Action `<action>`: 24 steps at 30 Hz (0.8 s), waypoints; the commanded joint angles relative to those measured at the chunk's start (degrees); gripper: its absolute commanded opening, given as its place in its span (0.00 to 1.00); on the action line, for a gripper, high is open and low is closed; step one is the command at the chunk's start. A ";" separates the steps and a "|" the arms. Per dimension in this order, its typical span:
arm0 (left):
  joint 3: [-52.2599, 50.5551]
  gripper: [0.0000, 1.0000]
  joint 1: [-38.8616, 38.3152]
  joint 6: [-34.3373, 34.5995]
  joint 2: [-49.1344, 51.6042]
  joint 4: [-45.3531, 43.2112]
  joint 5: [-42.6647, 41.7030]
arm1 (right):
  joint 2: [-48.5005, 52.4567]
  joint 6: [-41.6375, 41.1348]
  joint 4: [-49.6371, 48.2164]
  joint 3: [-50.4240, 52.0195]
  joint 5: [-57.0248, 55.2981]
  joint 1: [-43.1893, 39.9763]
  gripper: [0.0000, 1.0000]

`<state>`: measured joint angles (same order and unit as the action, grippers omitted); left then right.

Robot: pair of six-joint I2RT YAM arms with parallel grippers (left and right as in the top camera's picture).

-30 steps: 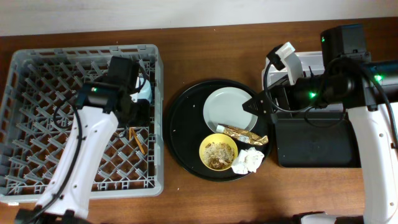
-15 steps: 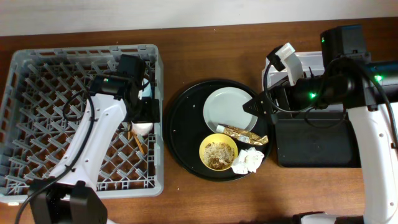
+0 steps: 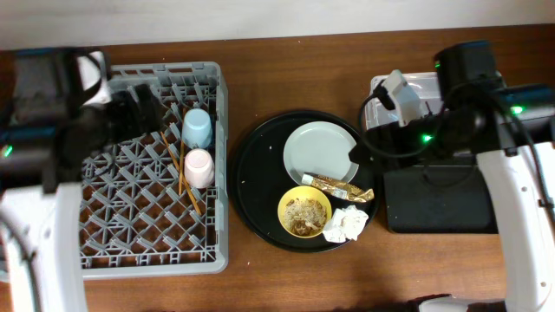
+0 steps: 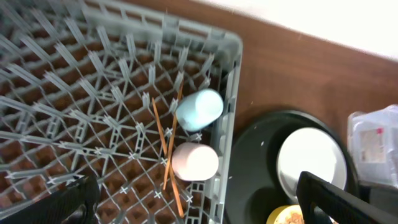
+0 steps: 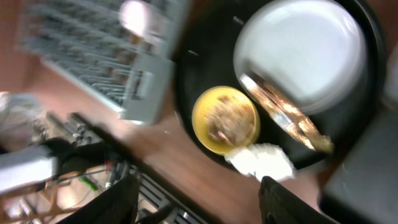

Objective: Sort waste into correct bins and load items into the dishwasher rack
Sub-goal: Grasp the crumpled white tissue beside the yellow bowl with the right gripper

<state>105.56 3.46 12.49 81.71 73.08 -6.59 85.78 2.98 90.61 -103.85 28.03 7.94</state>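
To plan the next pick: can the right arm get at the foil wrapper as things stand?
Probably yes. The right gripper hangs at the edge of the plate, near the foil wrapper, which lies uncovered; nothing stands between them.

A small light-blue cup [image 3: 197,127], small pink cup [image 3: 199,167] and two thin wooden chopsticks [image 4: 166,142] lie in the grey lattice dishwasher rack [image 3: 147,227]. Close by, a pale round plate [image 3: 319,149], gold-brown foil wrapper [image 3: 338,185], scrap-filled yellow bowl [image 3: 303,211] and crumpled white napkin [image 3: 347,224] cluster together.

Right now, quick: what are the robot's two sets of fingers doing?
Left fingers: open, holding nothing.
Right fingers: open, holding nothing, though the view is blurred.
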 commanded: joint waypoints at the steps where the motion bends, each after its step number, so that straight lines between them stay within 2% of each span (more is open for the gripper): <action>1: 0.68 0.99 0.24 -0.11 -2.27 0.09 -1.14 | 0.11 -17.64 0.07 3.98 -18.49 5.86 0.68; 3: 0.66 0.99 0.24 -0.11 -2.34 0.07 -1.14 | 0.11 -24.22 0.04 9.42 -22.18 11.08 0.84; 4: 0.66 0.99 0.24 -0.11 -2.27 0.07 -1.14 | 0.11 -28.44 -0.02 12.94 -26.08 13.35 0.87; 6: 0.66 0.99 0.24 -0.11 -2.27 0.09 -1.14 | 0.11 -36.26 -2.05 20.63 -32.15 15.80 0.93; 9: 0.66 0.99 0.24 -0.11 -2.29 0.11 -1.14 | 0.11 -36.94 -8.13 29.70 -30.14 15.93 0.97; 12: 0.66 0.99 0.24 -0.11 -2.29 0.11 -1.14 | 0.11 -37.44 -14.53 36.22 -29.81 15.91 0.97; 17: 0.66 0.99 0.24 -0.11 -2.29 0.11 -1.11 | 0.11 -40.11 -20.15 38.34 -27.12 14.86 1.00; 20: 0.66 0.99 0.24 -0.11 -2.29 0.11 -1.14 | 0.11 -40.13 -23.89 41.29 -25.24 14.91 0.91; 24: 0.66 0.99 0.24 -0.11 -2.29 0.11 -1.14 | 0.11 -41.42 -30.67 46.95 -21.79 14.91 0.90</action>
<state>105.65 3.57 12.47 79.31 73.08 -7.11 86.26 -37.36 63.66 -59.92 3.09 23.03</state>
